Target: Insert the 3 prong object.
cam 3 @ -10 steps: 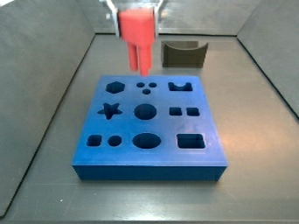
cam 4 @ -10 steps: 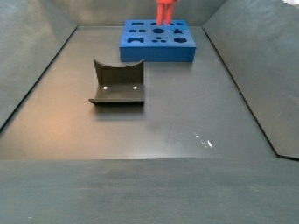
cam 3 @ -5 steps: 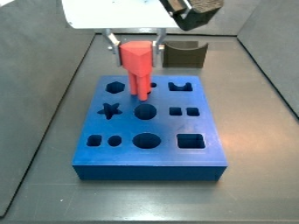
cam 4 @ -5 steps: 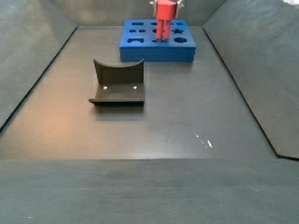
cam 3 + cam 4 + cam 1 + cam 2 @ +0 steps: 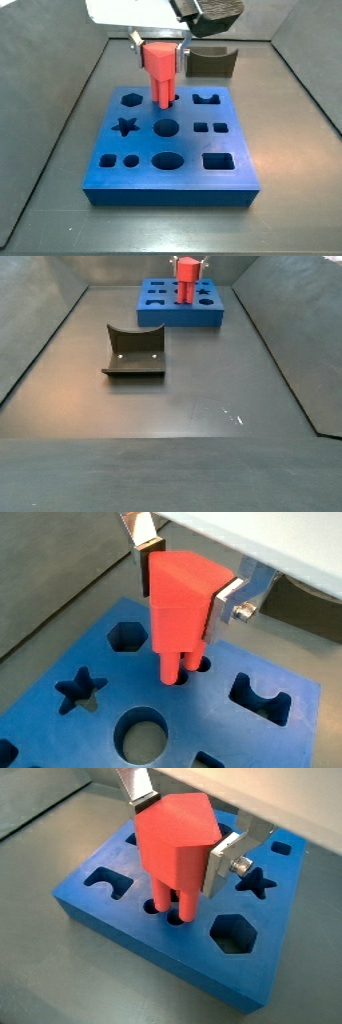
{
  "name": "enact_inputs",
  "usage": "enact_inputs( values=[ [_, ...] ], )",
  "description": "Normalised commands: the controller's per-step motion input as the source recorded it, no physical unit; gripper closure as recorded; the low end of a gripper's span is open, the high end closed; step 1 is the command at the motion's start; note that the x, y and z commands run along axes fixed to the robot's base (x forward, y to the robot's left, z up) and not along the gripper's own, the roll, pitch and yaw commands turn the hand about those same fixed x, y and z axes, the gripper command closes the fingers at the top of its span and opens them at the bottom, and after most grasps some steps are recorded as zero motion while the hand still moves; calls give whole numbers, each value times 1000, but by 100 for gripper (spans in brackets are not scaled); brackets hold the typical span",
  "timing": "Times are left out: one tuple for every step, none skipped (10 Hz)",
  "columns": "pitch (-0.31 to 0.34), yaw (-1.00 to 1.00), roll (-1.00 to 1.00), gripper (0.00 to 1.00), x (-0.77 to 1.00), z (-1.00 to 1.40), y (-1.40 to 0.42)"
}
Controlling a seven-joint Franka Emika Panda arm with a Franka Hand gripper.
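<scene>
Gripper (image 5: 160,42) over blue board (image 5: 181,170); fixture (image 5: 211,62) probably clear behind.

No writing, label, brand or number can be read anywhere here: the blue board (image 5: 171,150), the 3 prong object (image 5: 181,602) and the end effector (image 5: 187,574) holding it upright over the board are all unmarked.

Dark grey curved block (image 5: 134,351) (upright) on floor
</scene>
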Motion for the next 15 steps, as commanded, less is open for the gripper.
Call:
enact_inputs(
  values=[
    [20, -294, 49, 100, 183, -360, 0],
    [6, -157, 77, 100, 309, -443, -29],
    [51, -320, 164, 100, 386, -426, 0],
    [60, -211, 234, 100, 223, -426, 0],
    [0, 0, 266, 100, 69, -551, 0],
    [0, 0, 316, 100, 0, -563, 0],
    [0, 0, 287, 100, -86, -577, 0],
    [-49, 0, 233, 100, -263, -540, 0],
    [-47, 17, 176, 100, -214, -471, 0],
    [0, 0, 197, 100, -17, -454, 0],
    [-6, 0, 191, 100, 0, -586, 0],
    [-1, 20, 150, 100, 240, -646, 0],
    [-6, 80, 197, 100, 209, -657, 0],
    [-36, 197, 269, 100, 69, -657, 0],
    [-66, 249, 291, 100, 0, -651, 0]
  ],
)
